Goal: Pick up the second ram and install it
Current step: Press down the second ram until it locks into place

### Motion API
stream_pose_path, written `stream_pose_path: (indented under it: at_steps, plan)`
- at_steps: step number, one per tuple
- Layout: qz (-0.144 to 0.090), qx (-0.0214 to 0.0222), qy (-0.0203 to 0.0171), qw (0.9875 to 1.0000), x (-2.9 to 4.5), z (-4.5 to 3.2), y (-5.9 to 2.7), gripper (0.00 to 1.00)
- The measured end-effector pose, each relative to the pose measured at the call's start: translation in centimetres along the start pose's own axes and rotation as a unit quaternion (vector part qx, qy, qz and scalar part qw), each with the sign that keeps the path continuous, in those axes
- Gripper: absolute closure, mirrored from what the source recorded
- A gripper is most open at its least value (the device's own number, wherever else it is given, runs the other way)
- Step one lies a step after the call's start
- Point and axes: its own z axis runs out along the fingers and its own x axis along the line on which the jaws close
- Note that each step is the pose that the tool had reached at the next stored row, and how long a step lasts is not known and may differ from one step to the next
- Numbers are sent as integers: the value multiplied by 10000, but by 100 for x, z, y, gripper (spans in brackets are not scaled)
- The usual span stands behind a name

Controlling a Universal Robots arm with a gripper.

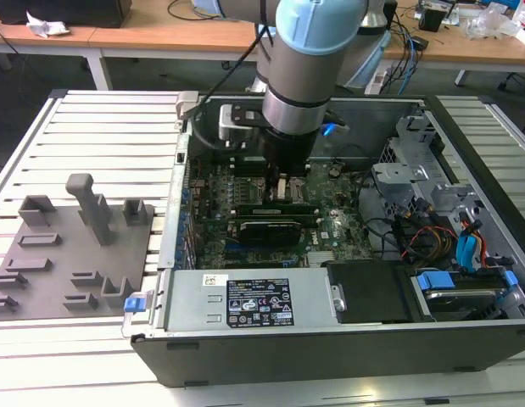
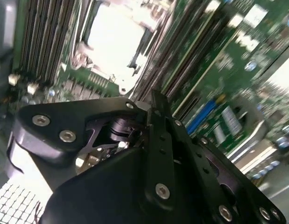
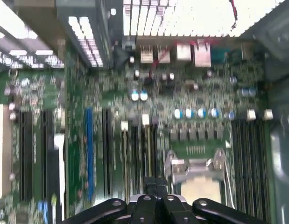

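Arm: the grey, blue-capped robot arm [image 1: 317, 64] reaches down into the open black computer case [image 1: 330, 339], which lies on its side on the slatted pale metal worktop [image 1: 101, 136].

Hand: the black metal hand [image 2: 156, 105] hangs low over the green motherboard [image 1: 330, 229], beside the silver processor socket [image 3: 195, 165]. In both wrist views its two fingers [image 2: 158, 140] lie pressed flat together. Nothing is pinched between them.

Second ram: no loose green stick can be made out in the hand. In the exterior view, a long green strip [image 1: 270, 209] stands in the black memory slots [image 3: 135, 163] just below the hand; whether that is the second ram I cannot tell.

Slots: in the first wrist view the fingers point at the bank of long slots between the blue slot [image 3: 88, 154] and the processor socket.

Holder: the grey plastic holder plate with upright blocks [image 1: 71, 246] sits on the worktop at the exterior view's left, well apart from the hand.

Case contents: a silver power supply box with a label [image 1: 245, 301] lies along the near edge.
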Motion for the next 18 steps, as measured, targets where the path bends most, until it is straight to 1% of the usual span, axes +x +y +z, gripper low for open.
stream_pose_path:
  at_steps: [1,2,3,4,5,11,12,13,14,16,18]
  plan:
    - [0,1,1,10000,3,10,42,89]
    - [-1,5,0,10000,7,29,120,89]
    - [-2,12,0,10000,12,48,224,89]
    - [-1,19,-1,10000,15,56,276,89]
    - [-2,23,-2,10000,15,62,301,89]
    - [-2,22,-7,10000,23,89,299,89]
    - [-3,25,-14,10000,22,80,297,89]
    - [-5,23,-22,10000,19,44,291,89]
    - [-3,17,-27,10000,16,23,261,89]
    - [-1,-18,-32,10000,12,13,169,89]
    - [4,-74,-36,10000,8,5,66,89]
